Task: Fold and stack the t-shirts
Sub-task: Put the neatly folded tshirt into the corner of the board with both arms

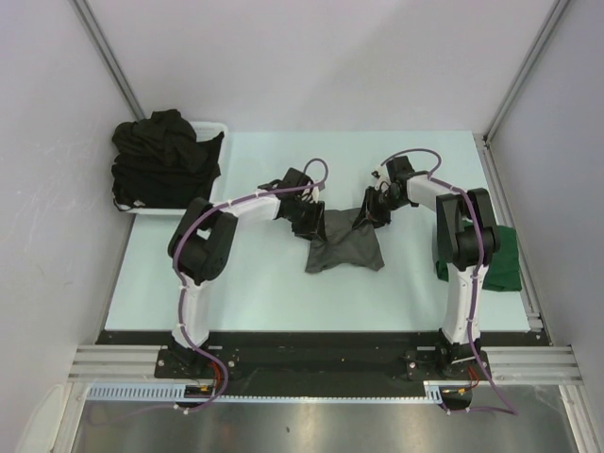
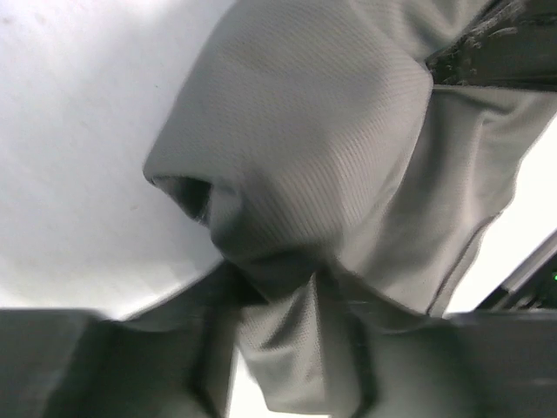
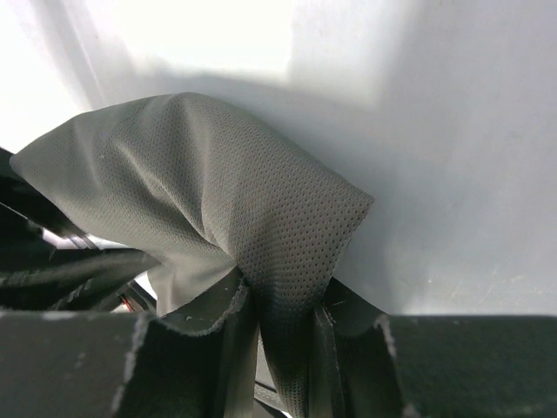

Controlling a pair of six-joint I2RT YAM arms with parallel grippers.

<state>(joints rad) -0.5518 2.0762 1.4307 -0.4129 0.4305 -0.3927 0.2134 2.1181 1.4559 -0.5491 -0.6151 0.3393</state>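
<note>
A charcoal grey t-shirt [image 1: 344,247] lies bunched between both grippers on the middle of the table. My left gripper [image 1: 307,219] grips its left end. In the left wrist view the grey fabric [image 2: 331,131] fills the gap of that gripper [image 2: 287,348]. My right gripper [image 1: 370,213] grips the right end. In the right wrist view a fold of the shirt [image 3: 218,192] is pinched in the narrow gap of that gripper [image 3: 283,348]. A dark green t-shirt [image 1: 505,260] lies at the table's right edge. Black t-shirts [image 1: 165,156] are heaped at the back left.
The black heap sits in a white plastic basket [image 1: 215,127] at the table's back left corner. The pale table [image 1: 255,293] is bounded by walls on the left, back and right. Both arm bases stand at the near edge.
</note>
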